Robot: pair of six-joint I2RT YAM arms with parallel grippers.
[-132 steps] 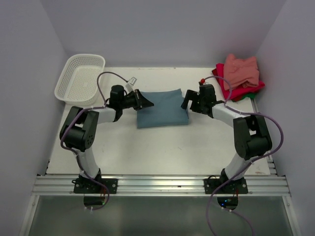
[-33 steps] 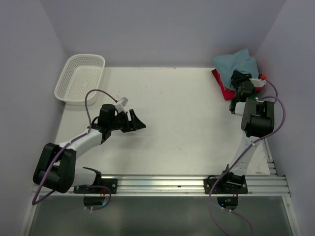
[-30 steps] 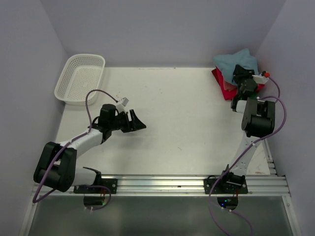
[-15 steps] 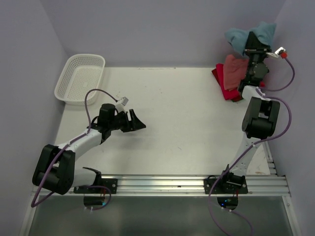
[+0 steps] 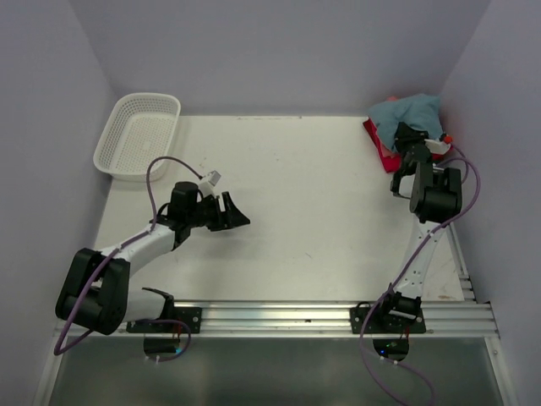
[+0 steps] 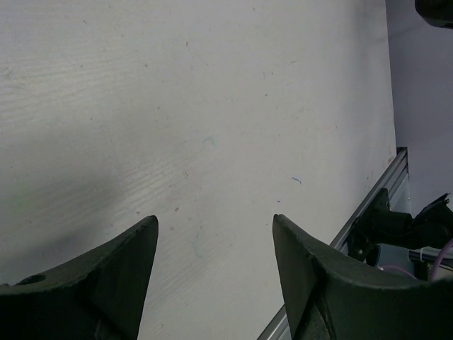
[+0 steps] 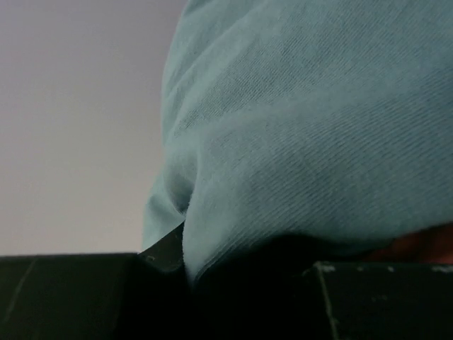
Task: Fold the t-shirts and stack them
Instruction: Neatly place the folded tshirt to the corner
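Top external view is showing the teal t-shirt [image 5: 413, 109] lying bunched at the far right corner of the desk [image 5: 321, 211], sitting on top of a red t-shirt [image 5: 379, 140] whose edge is peeking out on the left side. No green cloth is showing clearly from above, but edges of a pink cloth are. The right hand [image 5: 408, 135] is pinching the near edge of the teal t-shirt, its arm folding up steeply along the right side of the desk.

In the right wrist view the teal cloth is filling most of the picture and is sagging down into the gap between the dark fingers [image 7: 71, 297]; a sliver of reddish cloth [image 7: 425, 246] is showing under it at the right. That hand is pinching the cloth.

Well apart, on the near left, the left hand [image 5: 234, 211] is hanging over bare desk with its fingers [image 6: 92, 283] spread and holding nothing. A white mesh basket [image 5: 135, 134] is standing at the far left corner.
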